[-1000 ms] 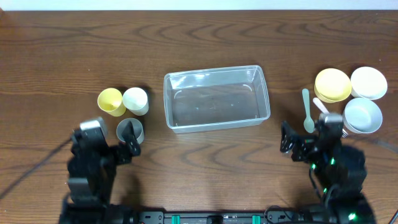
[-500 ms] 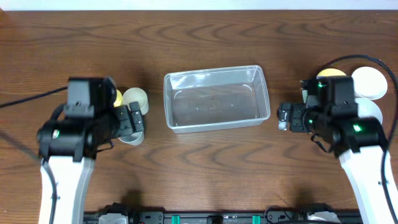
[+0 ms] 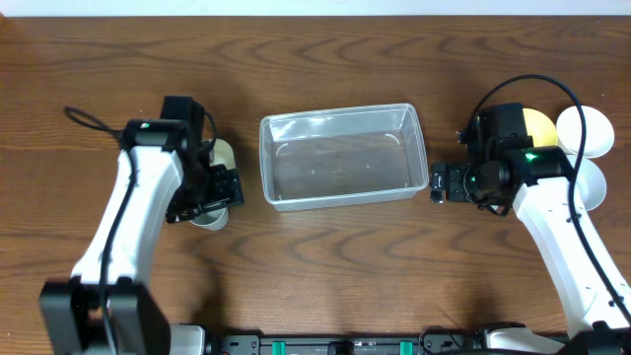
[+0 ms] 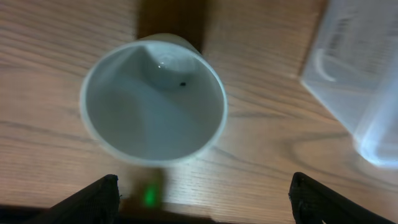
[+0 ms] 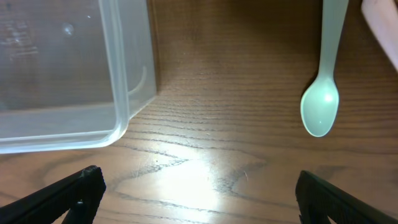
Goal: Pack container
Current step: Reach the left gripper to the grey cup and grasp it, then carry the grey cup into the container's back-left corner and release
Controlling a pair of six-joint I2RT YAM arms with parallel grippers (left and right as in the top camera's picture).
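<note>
The clear plastic container (image 3: 340,156) sits empty at the table's middle; its corner shows in the left wrist view (image 4: 367,74) and the right wrist view (image 5: 68,74). My left gripper (image 3: 205,205) is open above a pale grey-blue cup (image 4: 154,98), beside the cream cup (image 3: 225,153); the yellow cup is hidden under the arm. My right gripper (image 3: 441,183) is open and empty over bare wood just right of the container. A mint green spoon (image 5: 324,87) lies to its right.
A yellow bowl (image 3: 537,126) and two white bowls (image 3: 592,128) stand at the right, partly covered by the right arm. A pink-white utensil edge (image 5: 380,25) shows near the spoon. Cables trail from both arms.
Both arms have come down toward the table. The left gripper moved over the cups; the right gripper moved toward the container's right end.
</note>
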